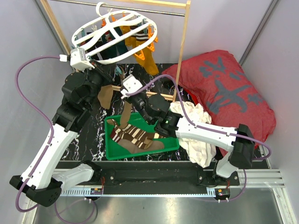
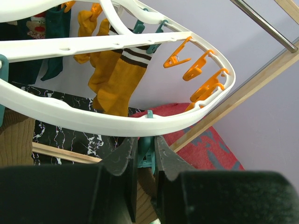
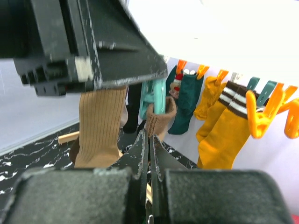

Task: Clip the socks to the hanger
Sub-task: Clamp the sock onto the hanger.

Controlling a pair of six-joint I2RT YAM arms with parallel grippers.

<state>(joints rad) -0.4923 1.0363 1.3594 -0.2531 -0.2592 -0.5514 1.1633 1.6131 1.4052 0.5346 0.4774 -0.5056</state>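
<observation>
The white oval hanger [image 1: 114, 35] hangs from the rod at the back, tilted, with mustard socks [image 1: 142, 46] clipped under it. My left gripper [image 2: 145, 149] sits just below the hanger rim [image 2: 117, 123], shut on a teal clip [image 2: 148, 150]. My right gripper [image 3: 149, 140] is shut on a brown sock [image 3: 163, 116], and the sock's cuff reaches up to that teal clip [image 3: 156, 98]. In the top view this brown sock [image 1: 126, 112] trails down toward the green tray [image 1: 112, 151]. A tan ribbed sock [image 3: 98, 126] hangs beside it.
Striped brown and cream socks [image 1: 135, 137] lie in the green tray. A red cushion [image 1: 229, 88] and a white cloth [image 1: 198, 135] fill the right side. The wooden rack's post [image 1: 184, 42] and metal rod [image 1: 140, 9] stand behind the hanger. Orange clips [image 2: 201, 77] line the rim.
</observation>
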